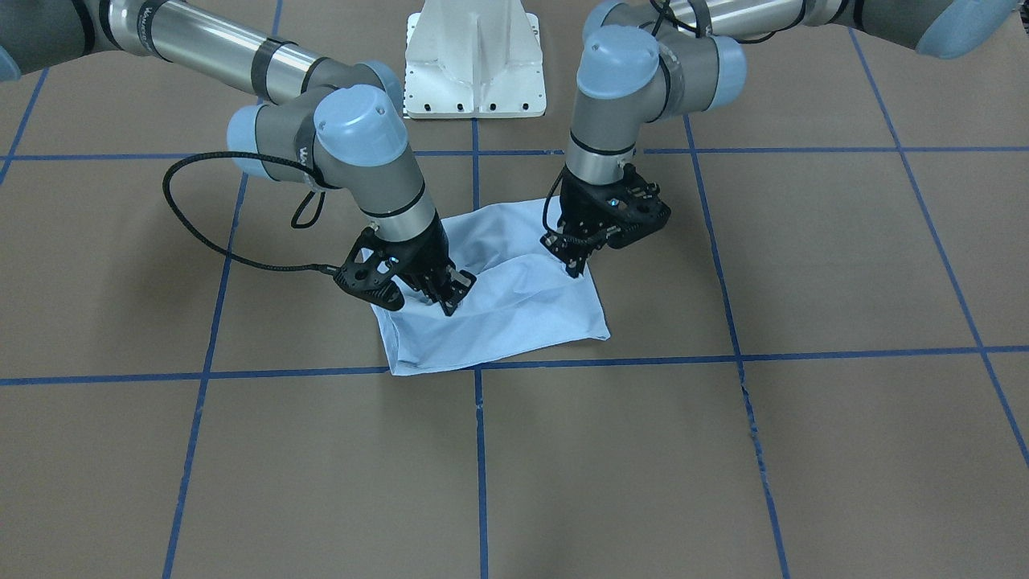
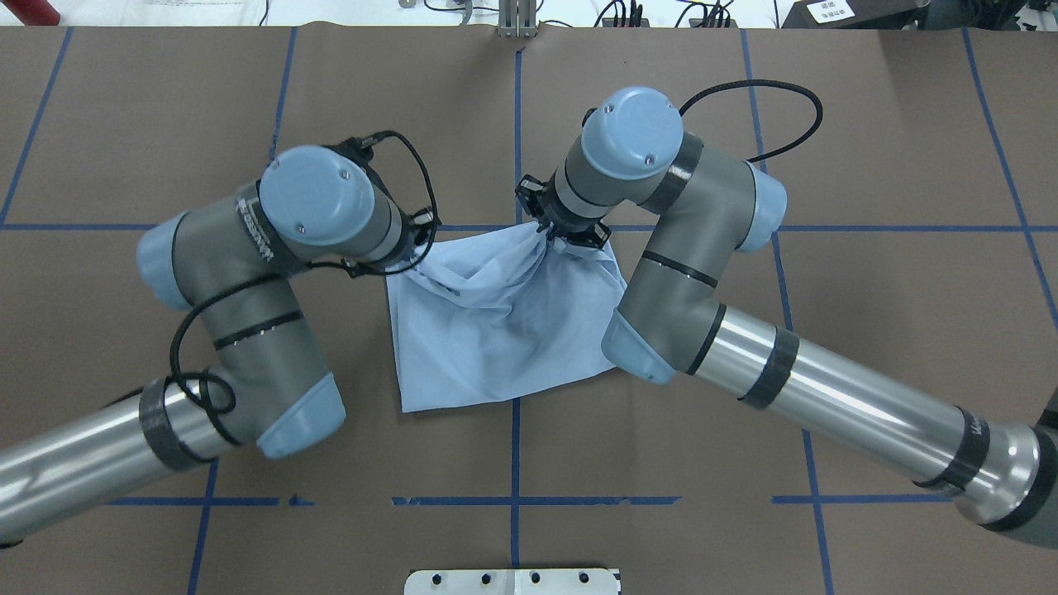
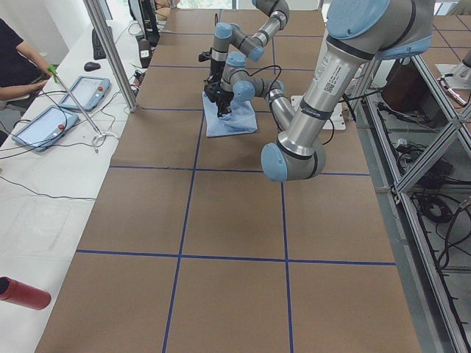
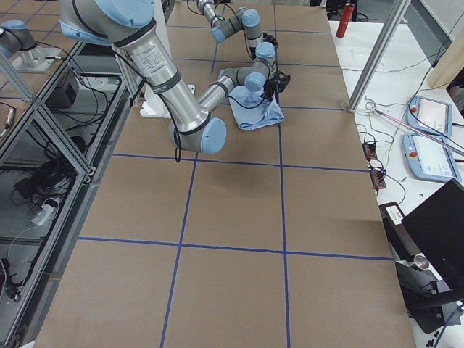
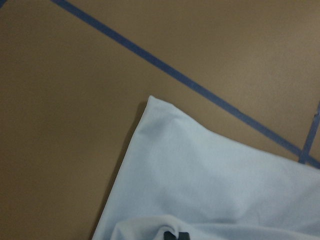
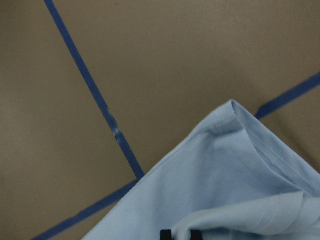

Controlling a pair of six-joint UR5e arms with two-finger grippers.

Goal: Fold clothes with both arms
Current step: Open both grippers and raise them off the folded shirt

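The light blue T-shirt [image 1: 514, 318] lies folded into a rough square on the brown table, just on the robot's side of a blue tape line. In the overhead view the T-shirt [image 2: 496, 347] has its far edge pulled up into ridges at both far corners. My left gripper [image 1: 574, 264] pinches the cloth at one far corner. My right gripper [image 1: 450, 301] pinches it at the other, and cloth rises to the right gripper [image 2: 547, 234]. Each wrist view shows bunched T-shirt [image 5: 200, 180] [image 6: 215, 185] at dark fingertips. No print or collar shows.
The white pedestal base [image 1: 474, 64] stands behind the shirt. Blue tape lines [image 1: 478, 450] grid the brown table. Along the far side, a white desk carries tablets [image 3: 44, 125], cables and a red bottle [image 3: 22, 293], and a person [image 3: 15, 59] sits there.
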